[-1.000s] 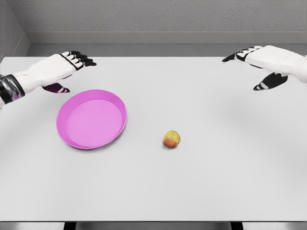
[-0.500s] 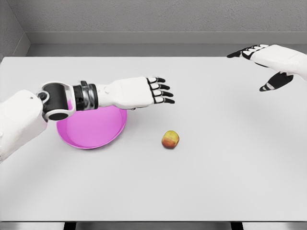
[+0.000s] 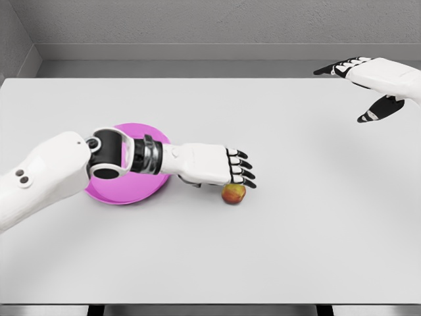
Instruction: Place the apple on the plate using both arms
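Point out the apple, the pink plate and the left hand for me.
apple point(image 3: 234, 195): head view, on the visible lower part of the fruit, below the fingers.
pink plate point(image 3: 118, 195): head view, on its near rim.
left hand point(image 3: 212, 166): head view, on the back of the hand.

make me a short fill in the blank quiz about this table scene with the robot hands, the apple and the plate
1. The left hand hovers over the ____.
2. The plate is colored ____.
3. The apple lies on the ____, not on the plate.
4. The right hand is at the table's far ____ corner.

Missing words: apple; pink; table; right
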